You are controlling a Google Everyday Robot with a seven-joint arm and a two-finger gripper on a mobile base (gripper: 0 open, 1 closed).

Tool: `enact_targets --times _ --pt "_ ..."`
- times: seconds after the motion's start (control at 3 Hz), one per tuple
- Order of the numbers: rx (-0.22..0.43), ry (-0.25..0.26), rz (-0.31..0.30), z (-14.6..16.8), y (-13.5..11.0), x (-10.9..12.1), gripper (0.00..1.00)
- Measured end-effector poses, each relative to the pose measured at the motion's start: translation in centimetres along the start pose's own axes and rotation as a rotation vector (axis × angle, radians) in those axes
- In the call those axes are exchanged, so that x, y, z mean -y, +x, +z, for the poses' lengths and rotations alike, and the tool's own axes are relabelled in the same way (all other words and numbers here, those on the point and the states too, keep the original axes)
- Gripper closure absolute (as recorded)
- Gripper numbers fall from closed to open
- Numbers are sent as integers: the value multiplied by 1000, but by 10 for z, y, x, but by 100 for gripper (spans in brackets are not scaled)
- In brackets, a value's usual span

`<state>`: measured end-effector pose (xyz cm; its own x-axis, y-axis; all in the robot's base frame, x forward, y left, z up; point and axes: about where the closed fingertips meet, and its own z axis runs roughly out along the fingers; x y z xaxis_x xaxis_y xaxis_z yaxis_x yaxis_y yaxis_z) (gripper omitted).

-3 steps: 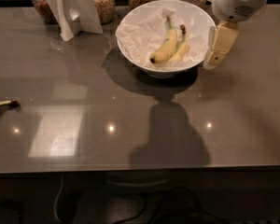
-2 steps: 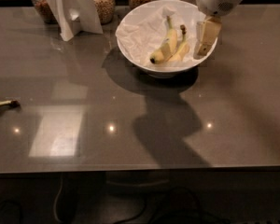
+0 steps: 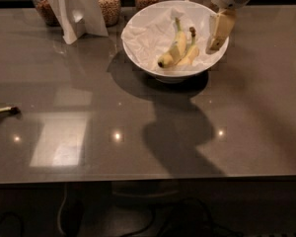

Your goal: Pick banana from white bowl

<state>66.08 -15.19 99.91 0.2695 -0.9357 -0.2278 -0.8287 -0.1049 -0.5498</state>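
1. The hand (image 3: 217, 41) hangs over the right inner edge of the white bowl (image 3: 138, 58), at the far right of the surface (image 3: 138, 142); it is spread.
2. The banana (image 3: 175, 49) lies in the bowl on crumpled white paper (image 3: 148, 33), greenish stem pointing far, dark tip near and left.
3. A shorter, paler banana (image 3: 192, 52) lies against its right side, between it and the hand.
4. The hand is just right of both bananas and holds nothing visible.
5. A small banana bit (image 3: 0, 111) sits at the left edge.
6. Jars (image 3: 108, 4) and a white stand (image 3: 79, 11) are at the far side.
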Motion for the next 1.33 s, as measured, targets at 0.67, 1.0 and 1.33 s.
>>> enact_targets --times 0.67,1.0,1.33 --pt "76 50 -216 25 1 14 0" --pt "141 56 -336 41 5 20 6" --pt "188 48 -407 53 7 21 25"
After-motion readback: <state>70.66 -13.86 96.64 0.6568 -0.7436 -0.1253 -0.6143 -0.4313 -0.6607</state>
